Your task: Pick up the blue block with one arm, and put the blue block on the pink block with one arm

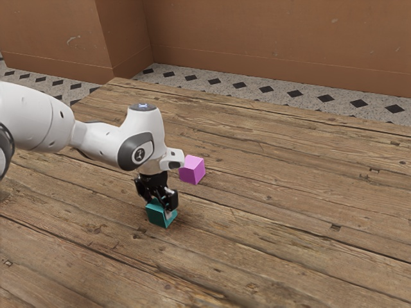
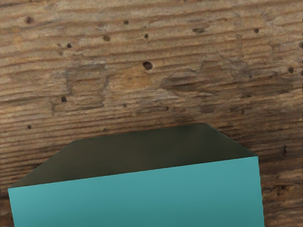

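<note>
One blue block, cube without long axis, gripper clamped on it, pink block near

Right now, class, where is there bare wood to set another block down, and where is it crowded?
Bare wood runs across the table on the exterior view's right, past the pink block, and along the near edge in front of the blue block. The crowded spot is where the gripper sits over the blue block, with the pink block close beside it.
</note>
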Available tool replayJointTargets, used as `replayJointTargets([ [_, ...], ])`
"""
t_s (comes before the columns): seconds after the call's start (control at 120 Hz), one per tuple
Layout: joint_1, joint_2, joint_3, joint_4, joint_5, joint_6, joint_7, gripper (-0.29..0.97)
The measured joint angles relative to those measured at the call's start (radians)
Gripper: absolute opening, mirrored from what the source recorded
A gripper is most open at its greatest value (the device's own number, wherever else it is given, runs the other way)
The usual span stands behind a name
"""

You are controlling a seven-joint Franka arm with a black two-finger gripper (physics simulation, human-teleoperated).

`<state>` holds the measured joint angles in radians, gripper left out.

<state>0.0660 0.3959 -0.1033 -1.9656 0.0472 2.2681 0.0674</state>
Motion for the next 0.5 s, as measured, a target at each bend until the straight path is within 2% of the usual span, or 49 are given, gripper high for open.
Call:
replayJointTargets([
  [0.192,0.000,-0.001,0.000,0.003,0.007,0.006,-0.005,0.37],
  [0.308,-0.004,-0.004,-0.001,0.022,0.012,0.006,-0.011,0.36],
  [0.5,-0.008,-0.009,-0.002,0.126,0.024,-0.032,-0.019,0.33],
])
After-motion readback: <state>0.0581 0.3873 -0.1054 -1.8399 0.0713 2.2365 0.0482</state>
